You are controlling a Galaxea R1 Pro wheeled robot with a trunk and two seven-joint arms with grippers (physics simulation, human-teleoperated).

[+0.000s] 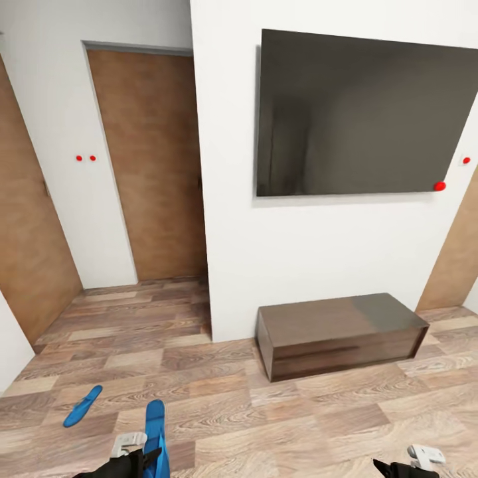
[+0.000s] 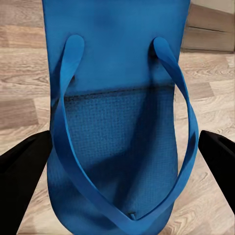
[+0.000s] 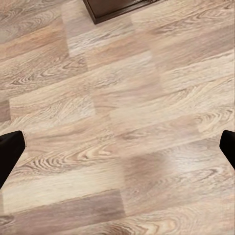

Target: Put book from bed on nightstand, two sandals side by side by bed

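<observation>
Wood-plank floor (image 1: 265,411); left gripper (image 2: 117,161) gripping sandal (image 2: 117,98).

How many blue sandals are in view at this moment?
2. One sandal lies flat on the wood floor, toward the robot's left. The other sandal is held between the left gripper fingers, filling the left wrist view.

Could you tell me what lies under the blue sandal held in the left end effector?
Wood-plank floor shows around the held sandal. The floor directly beneath it is covered by its sole.
</observation>
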